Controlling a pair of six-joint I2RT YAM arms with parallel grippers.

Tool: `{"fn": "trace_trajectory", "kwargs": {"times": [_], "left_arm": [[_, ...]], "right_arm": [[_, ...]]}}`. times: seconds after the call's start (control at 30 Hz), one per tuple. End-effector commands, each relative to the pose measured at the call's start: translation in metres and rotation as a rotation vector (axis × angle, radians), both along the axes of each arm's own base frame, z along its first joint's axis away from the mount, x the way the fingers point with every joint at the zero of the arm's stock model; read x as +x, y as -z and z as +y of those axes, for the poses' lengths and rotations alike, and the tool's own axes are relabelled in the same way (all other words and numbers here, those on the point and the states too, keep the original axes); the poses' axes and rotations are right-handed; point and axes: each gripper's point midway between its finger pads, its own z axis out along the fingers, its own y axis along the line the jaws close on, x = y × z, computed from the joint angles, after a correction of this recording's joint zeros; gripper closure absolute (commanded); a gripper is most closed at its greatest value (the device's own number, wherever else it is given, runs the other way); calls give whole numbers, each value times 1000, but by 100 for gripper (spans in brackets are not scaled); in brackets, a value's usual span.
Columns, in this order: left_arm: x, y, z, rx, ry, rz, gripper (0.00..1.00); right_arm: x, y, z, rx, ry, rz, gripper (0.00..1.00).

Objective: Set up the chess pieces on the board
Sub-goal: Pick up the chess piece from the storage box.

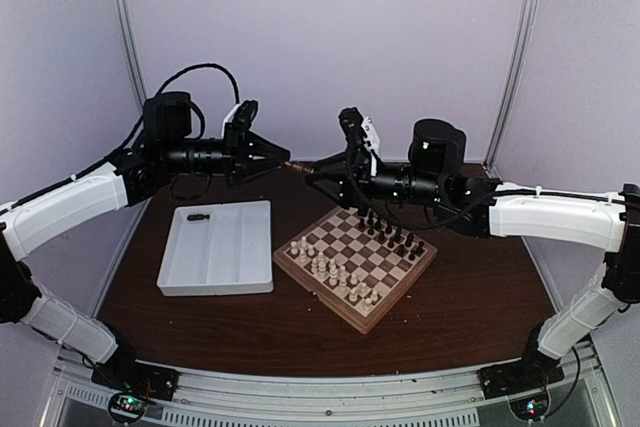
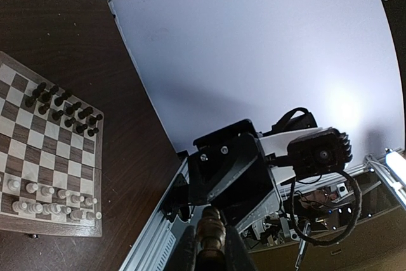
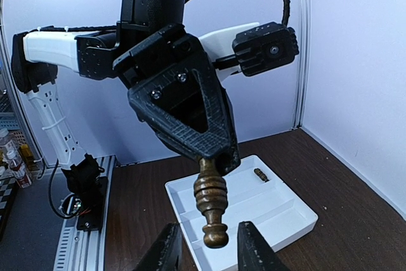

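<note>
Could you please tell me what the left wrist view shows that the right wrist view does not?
Only the left wrist view shows the board, with dark pieces and cream pieces standing in rows on it. Only the right wrist view shows the white tray with one small piece lying in it, and the right gripper, open, its fingers either side of the dark chess piece's free end. Both show that dark chess piece clamped in the left gripper.

You have a dark brown table [image 1: 480,297] carrying a white compartment tray [image 1: 215,289] and, just right of it, a wooden chessboard [image 1: 320,297].
</note>
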Motion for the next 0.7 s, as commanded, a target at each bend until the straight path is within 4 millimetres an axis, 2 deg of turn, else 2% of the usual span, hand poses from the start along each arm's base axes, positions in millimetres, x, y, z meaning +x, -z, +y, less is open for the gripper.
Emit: {"fn": "trace_trajectory", "kwargs": {"times": [0.0,0.27,0.53,0.6,0.67], "left_arm": [[-7,-6,-3,-33,30,-38,87],[-8,-6,-3,-32,31,-37,87],[-9,-11,-2,-53,26,-42,87],[-8,-12,-2,-59,21,-44,88],[-7,-13,-1,-66,7,-52,91]], "right_arm": [[-3,-21,3,43,-4,-37,69],[-4,-19,5,35,-6,-35,82],[-4,-18,2,39,13,-39,92],[-3,-16,1,37,17,-36,98],[-3,-14,0,32,22,-32,100]]}}
